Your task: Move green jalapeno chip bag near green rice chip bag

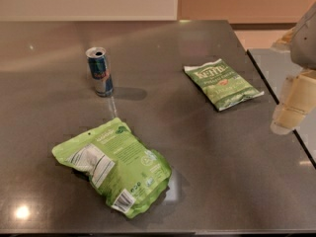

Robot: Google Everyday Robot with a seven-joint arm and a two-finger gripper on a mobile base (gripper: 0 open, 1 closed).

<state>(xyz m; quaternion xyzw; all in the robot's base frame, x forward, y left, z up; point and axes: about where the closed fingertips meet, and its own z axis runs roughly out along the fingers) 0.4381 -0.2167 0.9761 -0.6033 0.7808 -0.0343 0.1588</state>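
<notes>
The green jalapeno chip bag (pixel 222 84) lies flat on the dark table at the right, with white "Kettle" lettering facing up. The green rice chip bag (pixel 113 165) is the larger lime-green pouch lying at the front left, its white nutrition label and barcode showing. The two bags are well apart. My gripper (pixel 292 107) hangs at the right edge of the view, above the table's right edge, right of and a little nearer than the jalapeno bag. It holds nothing that I can see.
A blue and silver drink can (pixel 100 71) stands upright at the back left, its top open. The table's right edge (pixel 276 102) runs diagonally under my gripper, with a second grey surface (pixel 276 63) beyond it. A wall stands behind the table.
</notes>
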